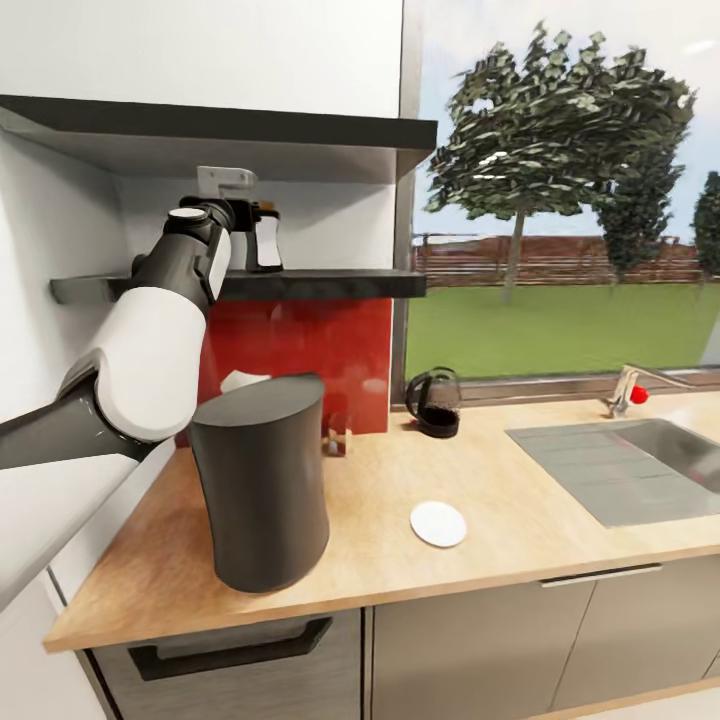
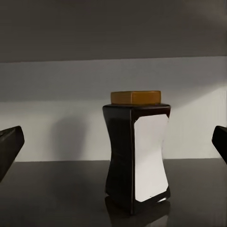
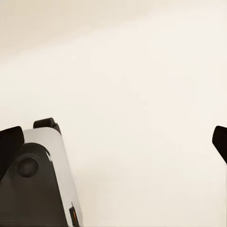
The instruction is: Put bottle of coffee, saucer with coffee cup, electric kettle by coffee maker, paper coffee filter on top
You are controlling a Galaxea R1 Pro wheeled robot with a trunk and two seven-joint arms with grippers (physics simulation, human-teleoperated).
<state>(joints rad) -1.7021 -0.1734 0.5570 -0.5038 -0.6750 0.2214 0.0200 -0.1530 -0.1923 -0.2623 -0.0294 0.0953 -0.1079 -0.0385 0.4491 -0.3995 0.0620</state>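
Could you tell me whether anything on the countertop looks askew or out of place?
No: the coffee maker stands straight on the countertop. The saucer lies flat and the kettle stands upright.

Right gripper (image 3: 113, 144) fingers (image 3: 9, 146) spread wide, dark tips at opposite frame edges, nothing between. Facing plain cream surface (image 3: 142, 94). White-and-dark robot body part (image 3: 40, 184) alongside one finger.
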